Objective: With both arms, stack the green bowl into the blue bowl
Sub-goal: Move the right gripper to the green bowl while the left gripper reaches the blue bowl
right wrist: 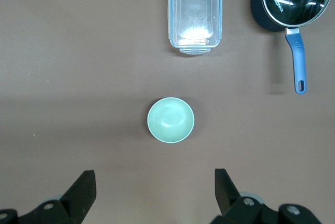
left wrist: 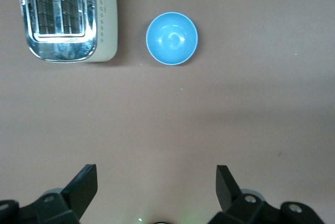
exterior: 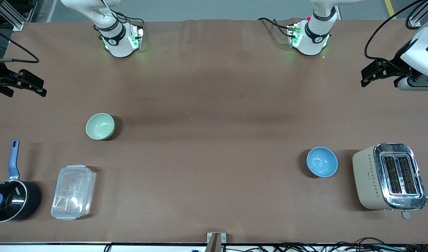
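Note:
The pale mint-green bowl [exterior: 100,126] sits upright and empty on the table toward the right arm's end; it also shows in the right wrist view [right wrist: 170,120]. The sky-blue bowl [exterior: 322,161] sits upright and empty toward the left arm's end, beside the toaster; it also shows in the left wrist view [left wrist: 171,38]. My right gripper [exterior: 42,89] [right wrist: 154,177] is open and empty, high over the table's edge, apart from the green bowl. My left gripper [exterior: 365,79] [left wrist: 157,174] is open and empty, high over the other edge, apart from the blue bowl.
A beige and chrome toaster [exterior: 389,176] stands beside the blue bowl, at the left arm's end. A clear lidded plastic box [exterior: 73,192] and a black saucepan with a blue handle [exterior: 11,196] lie nearer the front camera than the green bowl.

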`<state>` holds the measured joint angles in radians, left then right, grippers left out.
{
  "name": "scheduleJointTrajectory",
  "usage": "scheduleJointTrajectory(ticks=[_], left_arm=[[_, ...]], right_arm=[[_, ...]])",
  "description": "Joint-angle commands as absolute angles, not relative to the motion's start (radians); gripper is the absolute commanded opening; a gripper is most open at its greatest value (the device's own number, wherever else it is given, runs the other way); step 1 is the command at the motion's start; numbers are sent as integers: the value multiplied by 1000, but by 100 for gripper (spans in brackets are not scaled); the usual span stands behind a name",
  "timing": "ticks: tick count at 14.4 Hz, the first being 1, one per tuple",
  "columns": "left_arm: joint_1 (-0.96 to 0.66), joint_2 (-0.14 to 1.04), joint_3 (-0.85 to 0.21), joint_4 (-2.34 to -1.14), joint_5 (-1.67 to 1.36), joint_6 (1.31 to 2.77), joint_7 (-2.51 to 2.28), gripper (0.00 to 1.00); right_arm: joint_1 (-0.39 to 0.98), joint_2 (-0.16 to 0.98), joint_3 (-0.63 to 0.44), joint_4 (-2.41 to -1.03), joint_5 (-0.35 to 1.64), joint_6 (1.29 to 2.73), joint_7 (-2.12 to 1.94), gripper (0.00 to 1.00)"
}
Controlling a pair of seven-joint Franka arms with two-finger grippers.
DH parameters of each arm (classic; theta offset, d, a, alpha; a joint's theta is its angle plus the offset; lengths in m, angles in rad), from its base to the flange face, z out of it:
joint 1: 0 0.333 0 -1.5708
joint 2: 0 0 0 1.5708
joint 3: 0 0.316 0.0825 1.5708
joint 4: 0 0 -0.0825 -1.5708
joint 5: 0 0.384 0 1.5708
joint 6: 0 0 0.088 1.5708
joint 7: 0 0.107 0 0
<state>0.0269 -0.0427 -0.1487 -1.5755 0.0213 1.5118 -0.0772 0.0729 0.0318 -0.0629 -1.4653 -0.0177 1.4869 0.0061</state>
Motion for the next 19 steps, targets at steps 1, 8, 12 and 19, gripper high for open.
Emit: scheduleJointTrajectory(ticks=[1, 8, 12, 19], left_arm=[[28, -35, -152, -1546, 60, 1502, -68, 100], [32, 142, -149, -1437, 60, 1502, -66, 100], [28, 256, -150, -1459, 145, 1612, -66, 100], [57, 452, -146, -1620, 153, 2007, -87, 100]], right_arm=[[57, 31, -57, -1465, -2, 1488, -9, 100], [57, 31, -57, -1465, -2, 1488, -9, 100], [52, 31, -70, -1500, -2, 1494, -17, 100], [54, 17, -153, -2016, -38, 1965, -110, 100]])
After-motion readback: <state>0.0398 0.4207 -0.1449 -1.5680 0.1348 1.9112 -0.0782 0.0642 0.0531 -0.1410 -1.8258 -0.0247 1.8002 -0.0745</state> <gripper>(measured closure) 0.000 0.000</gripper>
